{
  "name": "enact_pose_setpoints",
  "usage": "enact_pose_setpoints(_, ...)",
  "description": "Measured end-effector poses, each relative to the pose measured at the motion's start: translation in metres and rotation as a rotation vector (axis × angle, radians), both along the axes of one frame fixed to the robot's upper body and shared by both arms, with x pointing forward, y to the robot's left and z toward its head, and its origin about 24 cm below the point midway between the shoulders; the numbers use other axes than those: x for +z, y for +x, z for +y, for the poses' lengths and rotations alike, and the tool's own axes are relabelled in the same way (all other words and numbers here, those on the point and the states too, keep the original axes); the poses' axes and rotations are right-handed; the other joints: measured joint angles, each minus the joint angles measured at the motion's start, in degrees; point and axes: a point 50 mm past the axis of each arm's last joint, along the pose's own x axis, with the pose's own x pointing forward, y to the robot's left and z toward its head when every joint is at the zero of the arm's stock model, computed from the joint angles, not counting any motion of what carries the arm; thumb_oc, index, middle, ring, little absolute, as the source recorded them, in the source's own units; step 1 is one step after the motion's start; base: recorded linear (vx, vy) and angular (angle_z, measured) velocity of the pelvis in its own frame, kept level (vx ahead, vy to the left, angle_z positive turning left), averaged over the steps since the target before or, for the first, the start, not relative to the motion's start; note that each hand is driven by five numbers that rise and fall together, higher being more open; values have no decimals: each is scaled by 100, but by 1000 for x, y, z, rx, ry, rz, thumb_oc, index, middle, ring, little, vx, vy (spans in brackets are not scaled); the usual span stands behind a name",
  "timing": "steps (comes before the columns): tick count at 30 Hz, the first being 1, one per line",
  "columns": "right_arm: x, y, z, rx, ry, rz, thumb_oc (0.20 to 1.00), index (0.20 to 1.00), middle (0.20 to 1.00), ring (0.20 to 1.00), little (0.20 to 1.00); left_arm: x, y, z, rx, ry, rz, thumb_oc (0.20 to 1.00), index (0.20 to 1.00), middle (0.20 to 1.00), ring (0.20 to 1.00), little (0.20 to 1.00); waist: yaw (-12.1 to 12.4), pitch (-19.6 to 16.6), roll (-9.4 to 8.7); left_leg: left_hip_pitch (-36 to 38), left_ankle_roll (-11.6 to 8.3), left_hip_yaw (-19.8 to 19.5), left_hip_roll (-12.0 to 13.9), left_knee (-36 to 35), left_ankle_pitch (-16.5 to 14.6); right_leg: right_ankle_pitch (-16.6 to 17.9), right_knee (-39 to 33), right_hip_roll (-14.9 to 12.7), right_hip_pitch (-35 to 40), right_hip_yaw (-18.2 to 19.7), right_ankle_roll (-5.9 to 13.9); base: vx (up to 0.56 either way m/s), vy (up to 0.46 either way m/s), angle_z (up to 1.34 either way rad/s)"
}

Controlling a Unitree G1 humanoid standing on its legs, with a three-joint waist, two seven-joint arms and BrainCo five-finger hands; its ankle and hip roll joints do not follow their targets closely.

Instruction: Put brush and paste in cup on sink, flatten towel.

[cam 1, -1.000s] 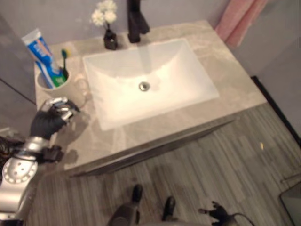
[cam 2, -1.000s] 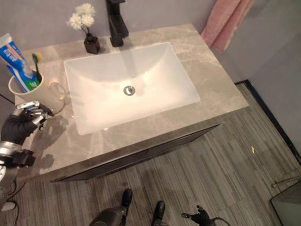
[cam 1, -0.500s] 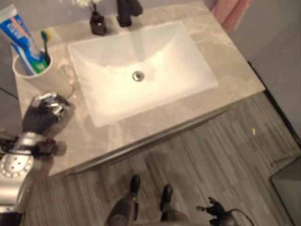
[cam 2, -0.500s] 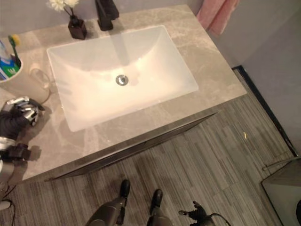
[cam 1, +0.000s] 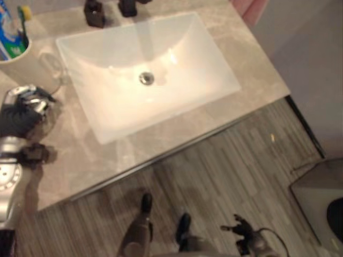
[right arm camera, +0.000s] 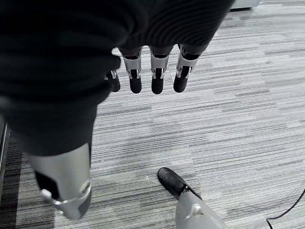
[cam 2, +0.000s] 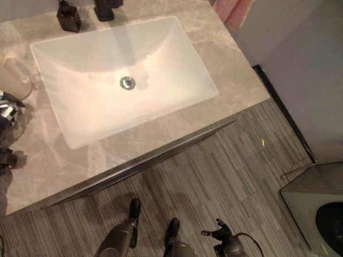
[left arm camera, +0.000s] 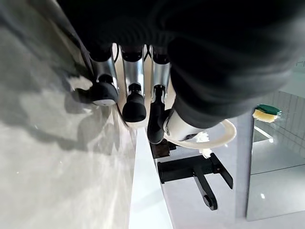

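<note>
Since the toothbrush point(cam 1: 24, 15) and the toothpaste point(cam 1: 5, 32) already stand upright in the cup point(cam 1: 27, 67) at about ten o'clock on the worktop point(cam 1: 161, 144), you can take the first half of the job as done. They lean against the cup's rim, which keeps them from tipping out.

Your left hand point(cam 1: 24, 110) rests low over the worktop at nine o'clock, just beside the cup on its near side. Its fingers point(left arm camera: 134, 102) are curled, dark tips pointing sideways toward the basin, and they hold nothing. That looks like a hand idling after a release, well placed to pull clear without knocking the cup.

Your right hand point(right arm camera: 143, 71) hangs down over the floor, away from the worktop, with its fingers straight and relaxed and nothing in them. It is free for the towel.

The pink towel point(cam 2: 231, 12) hangs at about one o'clock, past the far right corner of the worktop beyond the basin point(cam 1: 150, 75). Very little of it is visible, so you cannot judge how creased it is. Flattening it is, by my reading, what remains, and the right hand is the nearer one for it.
</note>
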Motion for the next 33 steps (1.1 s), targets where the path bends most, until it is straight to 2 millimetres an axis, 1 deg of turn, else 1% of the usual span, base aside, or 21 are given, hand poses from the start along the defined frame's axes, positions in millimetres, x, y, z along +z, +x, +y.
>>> enact_pose_setpoints(2,0,0,2,13,1,3,1000,1000,1000,1000,1000,2,0,3,19,-5,-10,200,200,200,200,200,-14,22,-47,-7,-34,90,-6,40,-27,52,-66,-9,-7,10,-51,-13,37,-24)
enact_pose_setpoints(3,0,1,2,14,1,2,1000,1000,1000,1000,1000,5,1,4,26,4,-16,200,200,200,200,200,-54,19,-86,-55,-109,134,-6,85,-101,110,-103,-11,-43,35,-41,-15,37,-27)
enact_pose_setpoints(4,0,1,2,14,0,0,1000,1000,1000,1000,1000,9,1,4,29,12,-25,200,200,200,200,200,-81,5,-108,-152,-141,136,-7,174,-156,188,-108,3,-125,77,-26,-10,33,-33)
enact_pose_setpoints(5,1,4,2,15,-1,-6,1000,1000,1000,1000,1000,14,1,5,34,25,-43,200,200,200,200,200,-73,1,-110,-292,-118,153,81,288,-194,321,-149,46,-217,153,-3,-1,19,-38)
enact_pose_setpoints(6,2,8,2,19,2,-18,1000,1000,1000,1000,1000,26,0,8,48,53,-72,200,200,200,200,200,-110,0,-122,-422,-110,235,154,364,-197,479,-149,89,-327,218,3,14,33,-38)
enact_pose_setpoints(8,1,5,2,18,2,-10,1000,1000,1000,1000,1000,35,1,10,65,70,-93,200,200,200,200,200,-148,-25,-162,-468,-85,305,189,366,-217,599,-148,116,-404,192,-53,21,31,-25)
enact_pose_setpoints(12,-2,-4,1,11,1,18,1000,1000,1000,1000,1000,40,6,12,79,66,-109,200,200,200,200,200,-152,-37,-174,-456,-79,280,195,372,-220,545,24,85,-431,147,-4,10,28,4)
enact_pose_setpoints(14,-3,-6,2,13,8,26,1000,1000,1000,1000,1000,45,9,17,109,75,-104,200,200,200,200,200,-153,-85,-225,-419,-59,264,174,375,-204,554,-6,82,-390,160,-1,-2,33,7)
enact_pose_setpoints(16,-3,-4,3,18,10,25,1000,1000,1000,1000,1000,48,14,21,124,80,-87,200,200,200,200,200,-158,-123,-233,-397,25,260,166,383,-150,595,-72,71,-331,152,-2,2,3,2)
enact_pose_setpoints(19,-3,-4,6,33,15,31,1000,1000,1000,1000,1000,46,16,25,137,66,-63,200,200,200,200,200,-182,-184,-205,-361,29,274,165,428,-148,600,-82,45,-269,141,6,0,0,0)
enact_pose_setpoints(22,-3,-2,8,41,22,27,1000,1000,1000,1000,1000,41,19,35,171,51,-15,200,200,200,200,200,-202,-213,-144,-268,29,284,179,438,-148,588,-57,36,-167,136,20,-2,-4,2)
enact_pose_setpoints(23,-3,-2,8,46,20,34,1000,1000,1000,1000,1000,34,23,40,191,38,18,200,200,200,200,200,-203,-242,-46,-159,39,284,188,382,-142,478,61,28,-102,26,89,-4,-38,5)
enact_pose_setpoints(25,-4,-3,10,58,20,39,1000,1000,1000,1000,1000,32,23,41,191,31,29,200,200,200,200,200,-175,-245,18,-116,47,298,200,340,-132,327,195,12,-101,-23,88,-3,-44,-1)
enact_pose_setpoints(26,-4,-3,12,66,23,43,1000,1000,1000,1000,1000,29,23,42,200,23,36,200,200,200,200,200,-123,-266,16,-60,36,338,204,280,-122,250,271,-33,-81,-114,48,-9,-39,-11)
enact_pose_setpoints(28,-5,-4,12,71,25,48,1000,1000,1000,1000,1000,25,22,45,218,16,48,200,200,200,200,200,-100,-305,79,-13,-10,376,210,232,-116,214,287,-104,11,-194,63,-27,-65,-18)
enact_pose_setpoints(30,-3,-1,15,85,30,37,1000,1000,1000,1000,1000,19,15,47,227,23,69,200,200,200,200,200,-57,-310,82,129,-58,519,240,127,-60,220,247,-163,85,-467,52,1,-108,-41)
enact_pose_setpoints(31,-4,-1,17,91,34,38,1000,1000,1000,1000,1000,8,7,48,229,32,115,200,200,200,200,200,32,-316,73,301,-125,697,281,28,-60,241,125,-157,193,-683,28,7,-142,-65)
enact_pose_setpoints(33,-5,-6,16,117,19,59,1000,1000,1000,1000,1000,-7,-4,50,237,32,168,200,200,200,200,200,143,-327,56,513,-199,888,281,-148,-30,247,-36,-127,229,-960,21,-21,-137,-61)
